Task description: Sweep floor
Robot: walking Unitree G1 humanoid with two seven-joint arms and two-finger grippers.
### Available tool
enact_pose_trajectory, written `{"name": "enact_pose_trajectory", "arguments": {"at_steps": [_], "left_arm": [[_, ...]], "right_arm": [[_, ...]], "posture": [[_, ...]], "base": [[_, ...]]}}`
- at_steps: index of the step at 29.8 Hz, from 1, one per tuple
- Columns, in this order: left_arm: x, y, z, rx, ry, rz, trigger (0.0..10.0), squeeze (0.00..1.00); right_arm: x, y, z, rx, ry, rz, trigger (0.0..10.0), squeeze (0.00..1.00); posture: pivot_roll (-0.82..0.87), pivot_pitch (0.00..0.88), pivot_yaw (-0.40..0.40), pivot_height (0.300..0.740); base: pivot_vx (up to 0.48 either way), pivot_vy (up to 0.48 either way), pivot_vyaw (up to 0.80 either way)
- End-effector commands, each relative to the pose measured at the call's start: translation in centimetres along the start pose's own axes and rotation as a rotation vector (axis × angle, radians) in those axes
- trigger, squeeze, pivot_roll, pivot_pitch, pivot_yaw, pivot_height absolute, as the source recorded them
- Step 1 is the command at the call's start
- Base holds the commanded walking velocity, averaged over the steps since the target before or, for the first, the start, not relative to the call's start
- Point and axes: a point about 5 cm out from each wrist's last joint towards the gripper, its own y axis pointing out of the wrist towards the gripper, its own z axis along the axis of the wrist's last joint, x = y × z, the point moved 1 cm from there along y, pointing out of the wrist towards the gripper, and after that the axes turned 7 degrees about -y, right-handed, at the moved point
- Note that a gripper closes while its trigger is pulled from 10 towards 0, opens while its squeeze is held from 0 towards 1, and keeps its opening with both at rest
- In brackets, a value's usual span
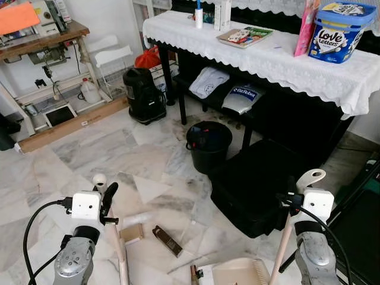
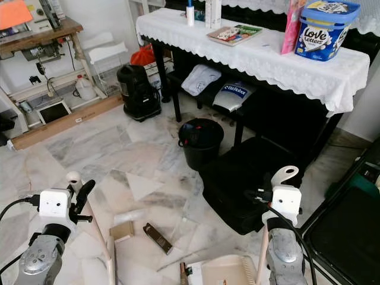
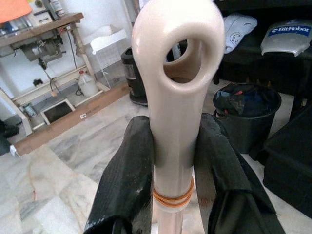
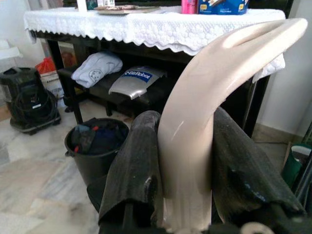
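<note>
- Cream plastic is what both hands hold: the left hand (image 3: 175, 161) pinches the broom handle (image 3: 174, 97) just under its loop top, with one black finger (image 3: 127, 180) pressed on each side.
- The right hand (image 4: 187, 170) pinches the dustpan handle (image 4: 204, 112) the same way (its top curves over like a hook).
- From the head views, the broom handle runs down from the left hand toward the floor, and the dustpan handle runs down from the right hand.
- The dustpan (image 1: 237, 272) lies low on the marble floor (image 1: 89, 154), between the two arms.
- A small brown card piece (image 1: 132, 233) and a dark brown flat bit (image 1: 167, 240) lie on the floor just in front of the dustpan, near each other but apart.
- A black bin (image 1: 208, 144) with dark stuff inside stands farther ahead, just beside a big black case (image 1: 255, 187) on the floor.
- Behind them is a long surface (image 1: 279, 59) with a white lace cloth. On it sit a blue tub (image 1: 337, 31) and a book (image 1: 243, 36).
- A black vacuum cleaner (image 1: 143, 95) stands by the wall on the left.
</note>
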Motion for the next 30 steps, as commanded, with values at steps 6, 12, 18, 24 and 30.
{"name": "enact_pose_trajectory", "arguments": {"at_steps": [6,12,18,24,30], "left_arm": [[-1.0,0.2,1.3,0.032,0.031,-0.006,10.0,0.0],[-1.2,0.0,1.5,0.031,0.033,-0.006,10.0,0.0],[-1.7,-0.3,2.0,0.019,0.042,-0.026,10.0,0.0],[-2.2,-0.2,2.3,0.011,0.045,-0.037,10.0,0.0],[-1.7,0.3,2.2,0.013,0.036,-0.047,10.0,0.0]], "right_arm": [[-0.8,1.1,2.0,0.124,-0.069,0.038,10.0,0.0],[-1.2,0.8,1.6,0.126,-0.092,0.048,10.0,0.0],[-2.1,-0.4,0.3,0.103,-0.132,0.078,10.0,0.0],[-1.6,-0.8,0.2,0.135,-0.226,0.099,10.0,0.0],[0.4,0.1,2.3,0.226,-0.241,0.051,10.0,0.0]], "posture": [[-0.02,0.054,0.147,0.74],[0.0,0.065,0.152,0.74],[0.03,0.104,0.184,0.74],[0.01,0.099,0.186,0.74],[-0.01,0.097,0.179,0.74]], "base": [[0.0,0.0,0.0],[0.0,0.0,0.0],[0.0,0.0,0.0],[0.0,0.0,0.0],[0.0,0.0,0.0]]}}
